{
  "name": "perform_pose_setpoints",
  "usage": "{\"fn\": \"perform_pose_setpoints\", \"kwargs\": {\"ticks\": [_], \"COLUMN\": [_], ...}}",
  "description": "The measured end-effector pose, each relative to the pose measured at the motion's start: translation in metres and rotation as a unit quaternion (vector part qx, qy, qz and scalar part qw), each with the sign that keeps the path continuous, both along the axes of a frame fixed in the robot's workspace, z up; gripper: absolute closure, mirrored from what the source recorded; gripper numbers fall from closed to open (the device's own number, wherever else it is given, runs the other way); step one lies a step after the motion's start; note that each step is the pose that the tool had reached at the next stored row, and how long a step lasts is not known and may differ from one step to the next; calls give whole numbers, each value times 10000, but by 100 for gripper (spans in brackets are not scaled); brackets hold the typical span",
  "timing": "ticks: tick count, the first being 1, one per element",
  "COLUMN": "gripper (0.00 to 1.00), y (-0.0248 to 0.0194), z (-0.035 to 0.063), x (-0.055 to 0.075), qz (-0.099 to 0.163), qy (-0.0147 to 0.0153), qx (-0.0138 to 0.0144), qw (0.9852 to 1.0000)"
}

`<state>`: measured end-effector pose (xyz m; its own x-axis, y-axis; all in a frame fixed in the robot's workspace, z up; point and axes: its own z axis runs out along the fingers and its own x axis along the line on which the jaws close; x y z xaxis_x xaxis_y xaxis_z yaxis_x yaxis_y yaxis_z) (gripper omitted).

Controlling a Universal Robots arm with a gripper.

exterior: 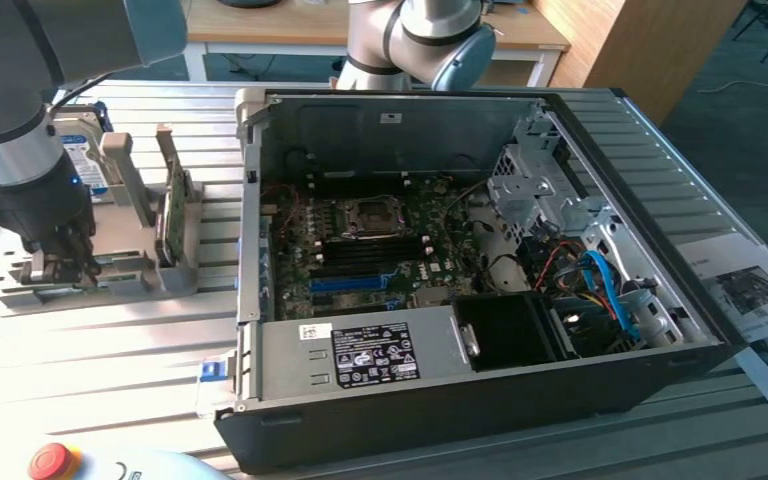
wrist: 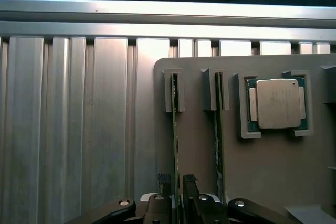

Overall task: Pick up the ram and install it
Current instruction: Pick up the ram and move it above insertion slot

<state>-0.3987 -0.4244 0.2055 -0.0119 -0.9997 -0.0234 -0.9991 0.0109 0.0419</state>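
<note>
Edgewise, the ram [wrist: 175, 129] stands upright in a narrow slot of the grey holder [wrist: 199, 150]; from above in the wrist view it is a slim green stick. The claw [wrist: 177, 183] straddles it. Its fingers [wrist: 164, 181] stand apart, one on each side of the stick, with a thin gap on both sides, so it grips nothing.

Just beside the ram, in the neighbouring slot of the same holder, a second thin board [wrist: 218, 129] stands parallel to it. Further along the holder, a square processor chip [wrist: 276, 103] lies flat in its own recess. The holder rests on the ribbed metal bench [wrist: 79, 129].

In the exterior view the claw [exterior: 67, 262] hangs low over the holder [exterior: 137, 275] at the exterior view's left. The open computer case [exterior: 398, 425] lies on the bench [exterior: 91, 350] towards the exterior view's right, well apart from the claw. The motherboard [exterior: 357, 250] and its bright-blue slot [exterior: 351, 283] show inside the case
</note>
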Motion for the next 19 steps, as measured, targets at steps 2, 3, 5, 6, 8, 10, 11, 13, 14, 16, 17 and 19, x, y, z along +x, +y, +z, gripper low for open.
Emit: {"fn": "perform_pose_setpoints", "kwargs": {"ticks": [2, 3, 5, 6, 8, 10, 11, 13, 14, 16, 17, 19], "gripper": [76, 76, 76, 76, 76, 76, 76, 76, 76, 76, 76, 76], "y": [0, 0, 0, 0, 0, 0, 0, -1, 0, 5, 10, 17], "z": [0, 0, -4, -7, -13, -18, -18, -18, -19, -21, -20, -20], "x": [0, 0, 1, 1, 3, 4, 4, 4, 5, 6, 5, 6], "qz": [0, 0, 1, 0, 1, 1, 0, 1, 0, 1, 0, 1], "qy": [0, 0, 1, 1, 0, 0, 1, 1, 0, -2, -1, -1], "qx": [0, 0, 0, 0, 0, 0, 0, -1, 0, 1, 1, 1], "qw": [10000, 10000, 10000, 10000, 10000, 10000, 10000, 10000, 10000, 10000, 10000, 10000]}}
